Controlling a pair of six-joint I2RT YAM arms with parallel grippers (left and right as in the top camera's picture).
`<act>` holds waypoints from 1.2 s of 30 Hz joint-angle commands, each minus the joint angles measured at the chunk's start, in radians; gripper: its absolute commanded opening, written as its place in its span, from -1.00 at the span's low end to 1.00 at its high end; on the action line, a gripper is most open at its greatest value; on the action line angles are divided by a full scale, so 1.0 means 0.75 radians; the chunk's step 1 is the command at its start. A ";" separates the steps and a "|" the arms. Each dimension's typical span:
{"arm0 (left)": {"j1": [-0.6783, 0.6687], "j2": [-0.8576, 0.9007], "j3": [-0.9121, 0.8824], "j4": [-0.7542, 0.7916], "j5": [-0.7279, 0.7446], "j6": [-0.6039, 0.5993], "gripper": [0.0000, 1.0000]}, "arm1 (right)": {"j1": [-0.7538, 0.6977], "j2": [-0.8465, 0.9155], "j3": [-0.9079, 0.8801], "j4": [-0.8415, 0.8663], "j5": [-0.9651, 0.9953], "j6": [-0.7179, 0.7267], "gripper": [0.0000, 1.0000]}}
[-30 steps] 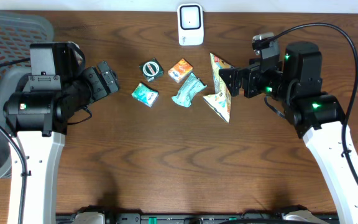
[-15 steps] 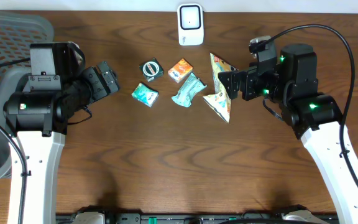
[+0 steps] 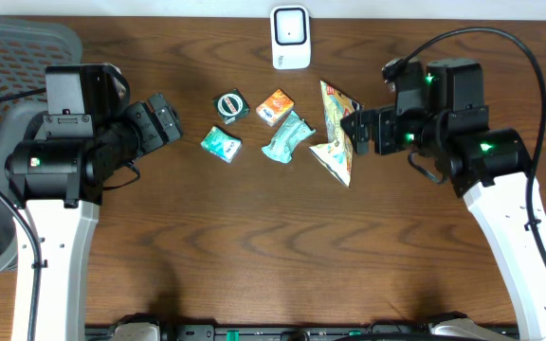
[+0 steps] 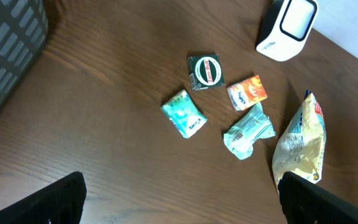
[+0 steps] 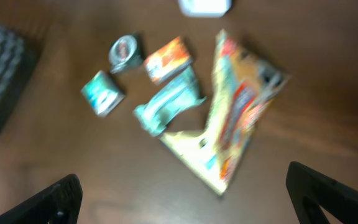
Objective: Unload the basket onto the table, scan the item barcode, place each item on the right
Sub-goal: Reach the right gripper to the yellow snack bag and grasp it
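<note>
Step in hand: approach, as I judge it. Nothing has been picked up and no barcode faces the scanner.

Stock on the table:
- Bag: yellow snack bag, lying flat right of centre, below and right of the scanner and apart from it. I take it for the item to scan, since my right arm is on it. I can't make out a barcode in any view.
- Wrapper: crumpled, pale teal, just left of the bag.
- Orange packet: above the wrapper.
- Green square box: left of the orange packet.
- Teal packet: below the box.
- Basket: grey mesh, far left corner.

Right gripper: jaws spread wide, holding nothing. It sits at the bag's right edge, pointing left across the table. I can't tell whether it touches the bag. The wrist view is blurred and looks down on the bag from above, with both fingers out at the lower corners.

Left gripper: jaws spread wide, empty, well apart from the packets and aimed toward them. Its wrist view takes in the whole group and the scanner.

Next move, my estimate: bring the right jaws down astride an edge of the bag, close on it, lift, then turn the printed side toward the scanner window. The bag is thin and floppy, so the pinch needs a firm seam, or it could fold or slip.
</note>
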 commanded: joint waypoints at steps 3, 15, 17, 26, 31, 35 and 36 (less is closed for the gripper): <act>0.006 0.005 0.005 -0.001 -0.009 0.009 0.96 | 0.012 0.007 0.014 0.005 -0.174 0.016 0.94; 0.006 0.005 0.005 -0.001 -0.009 0.009 0.96 | 0.061 0.135 0.014 -0.007 0.232 0.425 0.96; 0.006 0.005 0.005 -0.001 -0.009 0.009 0.96 | 0.061 0.153 0.014 -0.018 0.229 0.425 0.94; 0.006 0.005 0.005 -0.001 -0.009 0.009 0.96 | 0.085 0.177 0.014 0.003 0.270 0.369 0.99; 0.006 0.005 0.005 -0.001 -0.009 0.009 0.96 | 0.093 0.236 0.014 0.020 0.359 0.370 0.99; 0.006 0.005 0.005 -0.001 -0.009 0.009 0.96 | 0.093 0.297 0.014 0.120 0.359 0.370 0.96; 0.006 0.005 0.005 -0.001 -0.009 0.009 0.95 | 0.093 0.307 0.014 0.135 0.359 0.370 0.95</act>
